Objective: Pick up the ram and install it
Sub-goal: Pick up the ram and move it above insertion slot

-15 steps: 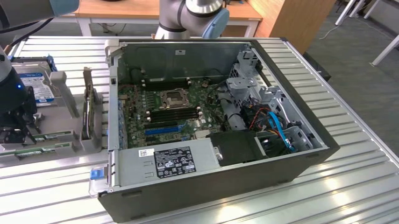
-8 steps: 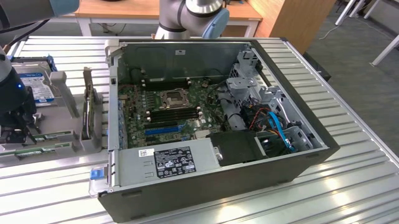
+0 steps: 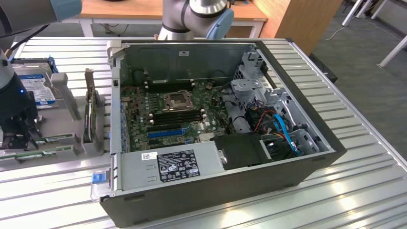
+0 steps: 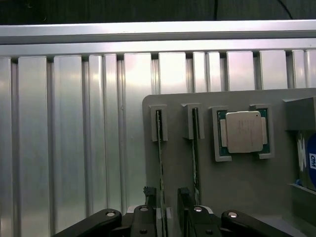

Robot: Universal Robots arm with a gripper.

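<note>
Hand (image 4: 167,205): spread, fingers either side of the ram (image 4: 160,163), not yet clamped. The ram stands on edge in a slotted holder (image 4: 237,192) on the counter (image 4: 74,148), evidently exposing both faces for gripping.

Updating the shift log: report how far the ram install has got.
Done: the open gripper sits over the grey tray, jaws either side of the ram. In hand: nothing gripped yet. Left: pick-up and install; the ram stands in its tray slot, outside the computer case.
</note>
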